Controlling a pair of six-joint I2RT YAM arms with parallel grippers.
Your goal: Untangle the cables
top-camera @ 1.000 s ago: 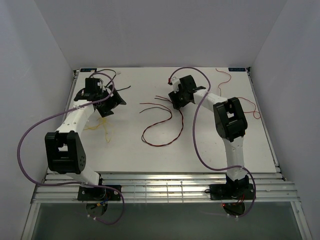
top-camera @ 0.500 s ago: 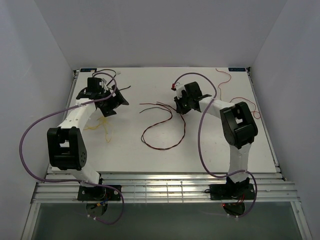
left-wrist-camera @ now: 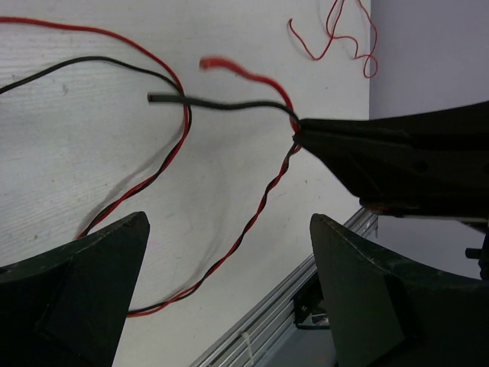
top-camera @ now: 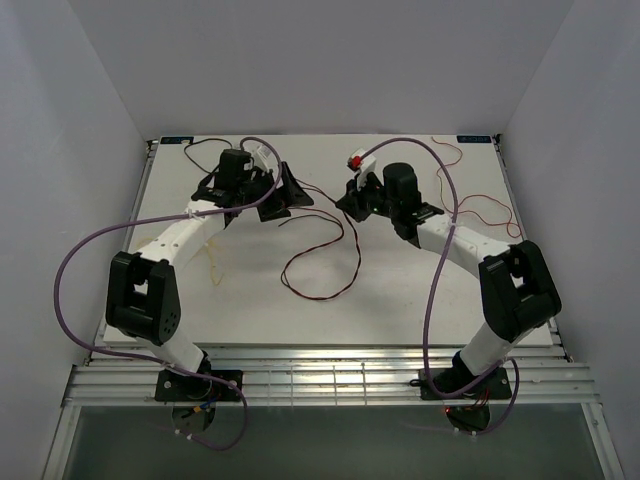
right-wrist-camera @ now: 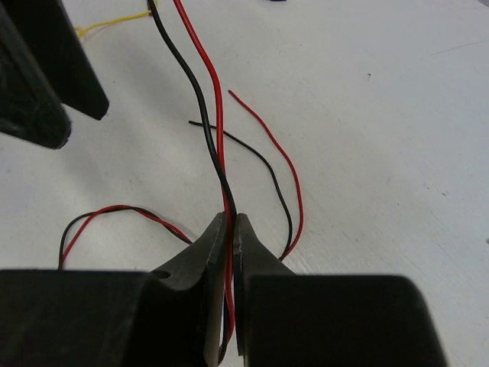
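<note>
While the right hand [right-wrist-camera: 231,223] has its fingers pressed together on the twisted red and black pair [right-wrist-camera: 221,157], pinching both wires at the very tips, the left hand [left-wrist-camera: 229,229] hangs just beside it at about 9 o'clock with its fingers spread wide and nothing between them. From the pinch the pair runs out toward 12 o'clock in the right wrist view. Seen from above, its long twisted loop lies on the white surface [top-camera: 250,310] toward 6 o'clock of the two hands. A yellow cable [right-wrist-camera: 114,23] lies off toward 9 o'clock, and a loose red cable [left-wrist-camera: 337,38] sits well apart near the 2 o'clock corner. The main risk is that only one hand has a hold. If the right hand pulls now, the whole pair will likely drag across the surface without untwisting, or the twist will tighten. Both colours are clamped together, so the grip itself cannot separate them. The wires are thin and held only at the fingertips, so a sharp tug could let them slip free. A dragged loop might also sweep into the yellow cable and tangle anew. Small tags [top-camera: 176,140] sit at the far corners of the surface, too small to read, and no other writing or brand is legible.
</note>
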